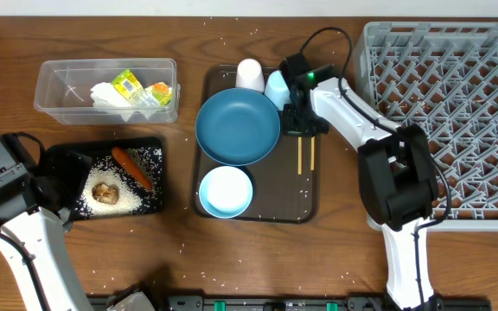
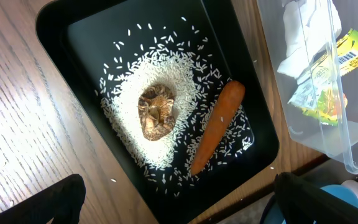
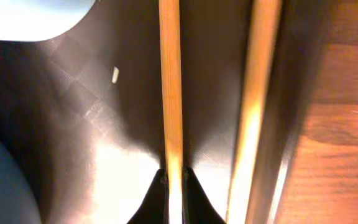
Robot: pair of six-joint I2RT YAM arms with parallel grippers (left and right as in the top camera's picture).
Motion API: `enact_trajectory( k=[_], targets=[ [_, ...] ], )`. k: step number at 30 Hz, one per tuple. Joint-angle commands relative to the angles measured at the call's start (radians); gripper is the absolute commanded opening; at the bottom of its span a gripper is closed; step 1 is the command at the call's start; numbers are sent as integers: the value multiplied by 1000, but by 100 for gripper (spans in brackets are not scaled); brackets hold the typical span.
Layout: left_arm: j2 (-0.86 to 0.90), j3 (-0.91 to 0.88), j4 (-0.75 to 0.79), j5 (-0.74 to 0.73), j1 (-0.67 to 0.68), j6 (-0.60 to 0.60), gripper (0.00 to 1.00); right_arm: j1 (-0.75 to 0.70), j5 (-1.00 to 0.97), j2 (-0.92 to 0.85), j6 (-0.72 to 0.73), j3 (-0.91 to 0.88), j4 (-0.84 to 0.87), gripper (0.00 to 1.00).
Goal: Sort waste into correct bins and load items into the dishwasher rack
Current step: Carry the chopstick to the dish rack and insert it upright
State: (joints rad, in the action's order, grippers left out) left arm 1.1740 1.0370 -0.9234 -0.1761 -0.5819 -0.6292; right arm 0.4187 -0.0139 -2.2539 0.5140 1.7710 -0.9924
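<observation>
One chopstick (image 3: 170,93) sits clenched by its far end in the right gripper (image 3: 170,190), so it may swivel or slip out on lifting; the left gripper (image 2: 179,180) gapes empty.

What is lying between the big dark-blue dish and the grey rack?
In the overhead view: the chopsticks on the brown tray, the right gripper with its fingers closed on one, and its white arm.

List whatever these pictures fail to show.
- Chopsticks: both ends are cut off by the right wrist view's edges; overhead, their upper ends lie under the right gripper.
- Pale-blue cup: overhead, partly behind that gripper.
- Wrapper: print too small overhead, unreadable in the left wrist view.
- Rack: cut off by the overhead's right edge.
</observation>
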Motion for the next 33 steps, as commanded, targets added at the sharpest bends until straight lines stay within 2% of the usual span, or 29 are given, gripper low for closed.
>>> enact_trajectory(
  k=[1,8,14,17,24,28,31,32,33],
  targets=[
    [-5,-6,-3,12,-5,-4,98,-48,20,144,-40,2,1,1],
    [-5,-6,-4,12,-5,-4,98,-161,52,382,-150,2,9,1],
    [-5,-6,-3,12,-5,-4,98,-294,17,510,-388,2,9,1],
    [-5,-6,-3,12,-5,-4,98,-352,18,512,-481,2,3,1],
    [-5,-6,-3,12,-5,-4,98,-400,13,435,-565,2,3,1],
    [-5,-6,-3,12,-5,-5,98,-399,11,377,-563,2,25,2],
    [-5,-6,-3,12,-5,-5,98,-399,10,336,-552,2,37,11],
    [-5,-6,-4,12,-5,-5,98,-399,10,325,-552,2,38,26],
    [-5,-6,-3,12,-5,-4,98,-399,10,317,-552,2,37,47]
  ],
)
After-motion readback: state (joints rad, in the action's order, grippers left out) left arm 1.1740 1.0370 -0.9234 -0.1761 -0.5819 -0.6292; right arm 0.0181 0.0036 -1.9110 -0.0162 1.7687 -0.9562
